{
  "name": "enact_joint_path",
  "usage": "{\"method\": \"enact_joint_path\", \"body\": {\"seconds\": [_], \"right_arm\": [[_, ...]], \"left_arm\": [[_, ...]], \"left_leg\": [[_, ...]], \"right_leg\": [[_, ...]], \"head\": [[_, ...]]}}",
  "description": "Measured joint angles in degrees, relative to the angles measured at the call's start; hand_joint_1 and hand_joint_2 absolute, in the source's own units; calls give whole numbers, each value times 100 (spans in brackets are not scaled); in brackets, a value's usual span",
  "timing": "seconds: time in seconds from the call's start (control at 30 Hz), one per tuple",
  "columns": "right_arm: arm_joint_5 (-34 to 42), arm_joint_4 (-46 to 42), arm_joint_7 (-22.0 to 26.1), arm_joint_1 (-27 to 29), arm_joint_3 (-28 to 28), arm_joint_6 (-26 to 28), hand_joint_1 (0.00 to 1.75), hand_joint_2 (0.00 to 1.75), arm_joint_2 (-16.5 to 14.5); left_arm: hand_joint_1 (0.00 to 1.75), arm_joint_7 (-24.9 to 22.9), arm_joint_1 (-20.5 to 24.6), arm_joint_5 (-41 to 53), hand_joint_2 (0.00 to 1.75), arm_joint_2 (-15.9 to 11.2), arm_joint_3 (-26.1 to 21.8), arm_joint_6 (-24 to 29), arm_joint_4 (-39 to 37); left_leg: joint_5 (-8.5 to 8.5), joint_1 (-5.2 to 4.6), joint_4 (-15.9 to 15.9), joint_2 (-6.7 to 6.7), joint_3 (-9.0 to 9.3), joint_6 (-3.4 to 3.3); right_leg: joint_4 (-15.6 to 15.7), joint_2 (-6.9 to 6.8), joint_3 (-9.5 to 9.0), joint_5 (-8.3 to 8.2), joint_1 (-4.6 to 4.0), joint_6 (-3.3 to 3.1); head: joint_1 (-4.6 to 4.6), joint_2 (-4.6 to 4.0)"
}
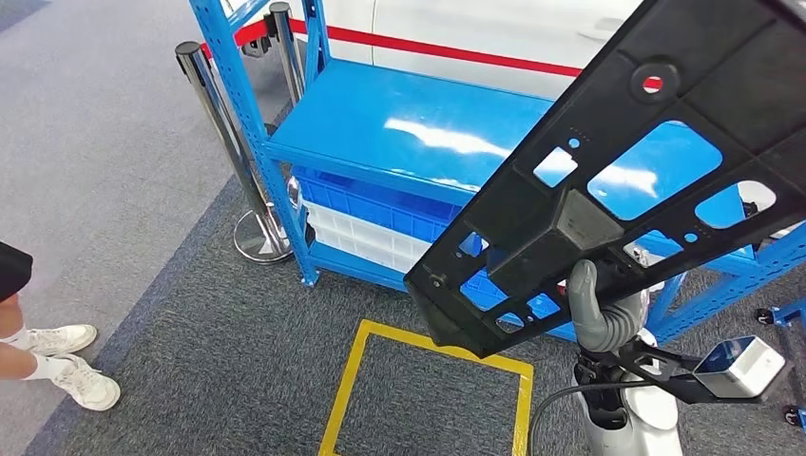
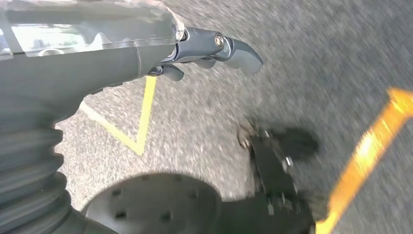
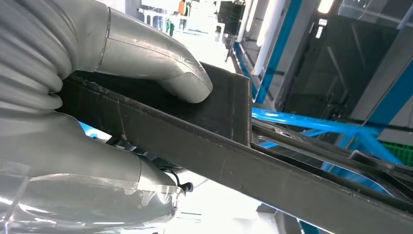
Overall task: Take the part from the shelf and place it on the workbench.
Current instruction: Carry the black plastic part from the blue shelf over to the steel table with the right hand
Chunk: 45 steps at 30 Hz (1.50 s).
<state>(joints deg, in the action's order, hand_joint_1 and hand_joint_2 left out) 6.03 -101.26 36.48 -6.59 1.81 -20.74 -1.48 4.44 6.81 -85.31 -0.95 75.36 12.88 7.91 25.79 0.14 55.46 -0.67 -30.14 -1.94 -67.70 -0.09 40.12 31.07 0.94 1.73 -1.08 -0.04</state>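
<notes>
Right hand [image 1: 601, 313] is gripping the black part [image 1: 608, 180], thumb [image 3: 160, 61] pressing on the part's raised box section, rest of the hand clamped against the underside. Part is a long flat plastic panel with cut-outs, held up in the air, tilting up from its low end near the yellow floor square [image 1: 428, 389] to the high end at top right. It is hanging in front of the blue shelf [image 1: 399, 128], not resting on it.

Left hand [image 2: 214, 51] is hanging over grey carpet, holding nothing, fingers slightly curled and apart.

Shelf's top deck is sitting bare behind the part; a blue crate [image 1: 380, 204] on a lower level. Stanchion posts [image 1: 223, 114] at the shelf's left corner. Person's feet in white shoes [image 1: 71, 366] standing at far left, well apart from the part. Open carpet between them and the yellow square.
</notes>
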Motion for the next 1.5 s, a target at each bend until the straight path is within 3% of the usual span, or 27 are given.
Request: {"method": "enact_joint_path", "body": {"seconds": [0.03,0.07,0.1,0.17,0.23,0.3,0.37,0.4,0.47,0.53,0.57,0.6,0.67,0.73,0.77,0.83,0.9,0.97,1.03,1.07,1.13,1.2,1.27,1.3,1.4,1.43,1.5], "right_arm": [[0,17,4,11,-16,8,175,175,-2],[0,33,5,25,-35,15,175,175,-3],[0,42,6,38,-51,20,175,175,-3],[-1,50,7,54,-73,32,175,175,-9],[-13,46,7,64,-80,58,175,175,-23],[-33,32,5,90,-84,106,175,175,-40],[-39,18,-9,124,-87,149,175,175,-52],[-35,13,-22,140,-89,162,175,175,-56],[-16,4,-48,185,-92,179,175,175,-67],[9,1,-89,252,-97,188,175,175,-72],[22,1,-110,293,-98,191,175,175,-71],[34,1,-128,337,-98,196,175,175,-71],[50,-3,-140,433,-99,204,175,175,-70],[55,-24,-150,535,-103,203,175,175,-68],[56,-36,-153,578,-105,200,175,175,-66],[58,-49,-155,640,-107,196,175,175,-59],[61,-47,-154,677,-113,194,175,175,-39],[74,-22,-140,684,-119,180,175,175,-12],[99,65,-95,652,-117,138,175,175,1],[110,137,-58,617,-113,115,175,175,3],[120,279,-7,516,-101,98,175,175,4],[121,369,7,403,-92,105,175,175,4],[120,418,4,304,-82,130,175,175,1],[119,432,0,263,-76,150,175,175,-4],[116,444,-19,212,-70,207,175,175,-22],[115,442,-28,206,-69,211,175,175,-33],[112,435,-46,195,-68,203,175,175,-66]], "left_arm": [[0,-4,-5,2,175,1,0,2,0],[0,-5,-11,5,175,2,0,-1,0],[0,-5,-16,7,175,3,0,-7,0],[0,5,-24,8,175,6,1,-17,0],[0,45,-26,7,175,7,1,-34,0],[0,103,-27,11,175,5,3,-77,0],[0,134,-40,20,175,0,10,-117,-1],[0,134,-49,26,175,-2,17,-131,-1],[0,102,-64,34,175,5,39,-150,-1],[0,15,-63,55,175,23,57,-158,0],[0,-52,-58,69,175,34,65,-156,0],[0,-130,-53,90,175,47,77,-146,0],[0,-298,-52,123,175,74,111,-121,0],[0,-431,-66,153,175,94,151,-103,0],[0,-472,-78,162,175,104,171,-99,0],[0,-513,-98,173,175,127,201,-95,0],[0,-517,-112,158,175,159,215,-90,0],[0,-456,-123,102,175,182,219,-70,0],[0,-334,-133,25,175,185,216,-27,0],[0,-272,-139,-3,175,185,213,-7,0],[0,-191,-139,-36,175,185,201,16,0],[0,-153,-133,-42,175,185,192,16,0],[0,-106,-122,-45,175,182,187,16,0],[0,-79,-116,-47,175,177,185,11,0],[0,-17,-110,-50,175,148,179,-11,-1],[0,-1,-109,-52,175,137,178,-23,-1],[0,20,-100,-65,175,117,168,-56,-2]], "left_leg": [[-60,-4,12,-1,-87,-1],[-115,-7,31,-1,-178,5],[-162,-7,61,-1,-268,15],[-232,0,155,0,-445,52],[-279,-9,264,6,-575,108],[-335,-20,316,9,-626,175],[-365,-11,333,17,-660,245],[-268,-3,402,23,-708,277],[233,20,862,32,-870,338],[726,31,1587,32,-1019,384],[784,33,1839,32,-1022,394],[719,34,1930,32,-943,394],[415,34,1505,35,-501,362],[362,18,638,49,108,298],[406,5,320,57,301,265],[441,-24,86,63,390,206],[330,-2,52,42,322,128],[192,23,17,13,217,49],[70,5,33,2,56,12],[14,-3,48,-1,-32,11],[-77,-10,105,-3,-206,26],[-136,-14,191,2,-358,57],[-186,-33,272,12,-457,106],[-220,-42,293,14,-490,136],[-293,-42,307,21,-551,232],[-192,-38,388,27,-598,265],[280,-15,888,36,-777,331]], "right_leg": [[-349,0,69,168,6,19],[-582,-1,75,192,13,35],[-633,-1,-2,88,20,46],[-171,-5,-444,-212,40,51],[571,-5,-965,-203,27,10],[900,5,-1145,-85,-6,-69],[917,4,-1075,-157,3,-169],[923,-1,-1022,-214,13,-220],[932,-11,-884,-343,28,-291],[921,-14,-727,-460,20,-308],[911,-18,-651,-511,16,-305],[901,-22,-576,-562,13,-297],[882,-22,-450,-656,8,-275],[871,-15,-371,-742,-5,-226],[876,-14,-354,-788,-8,-193],[909,-17,-344,-887,-1,-116],[877,-8,-306,-845,7,-47],[509,2,-168,-416,5,-9],[-227,4,32,110,3,14],[-546,3,85,209,4,24],[-666,1,-56,24,7,27],[-32,0,-565,-225,15,5],[677,5,-1026,-190,-1,-40],[851,8,-1116,-128,-16,-68],[910,1,-1060,-192,-16,-179],[920,-7,-1016,-244,-3,-226],[933,-23,-895,-359,15,-296]], "head": [[-1,0],[-1,0],[0,0],[0,0],[-3,0],[2,0],[11,0],[5,0],[-6,0],[-11,0],[-11,0],[-12,0],[-13,0],[-10,0],[-8,0],[-11,0],[-15,-1],[-7,-1],[-3,0],[-3,0],[-4,0],[-5,0],[-7,0],[-8,0],[-8,0],[-11,0],[-17,0]]}}
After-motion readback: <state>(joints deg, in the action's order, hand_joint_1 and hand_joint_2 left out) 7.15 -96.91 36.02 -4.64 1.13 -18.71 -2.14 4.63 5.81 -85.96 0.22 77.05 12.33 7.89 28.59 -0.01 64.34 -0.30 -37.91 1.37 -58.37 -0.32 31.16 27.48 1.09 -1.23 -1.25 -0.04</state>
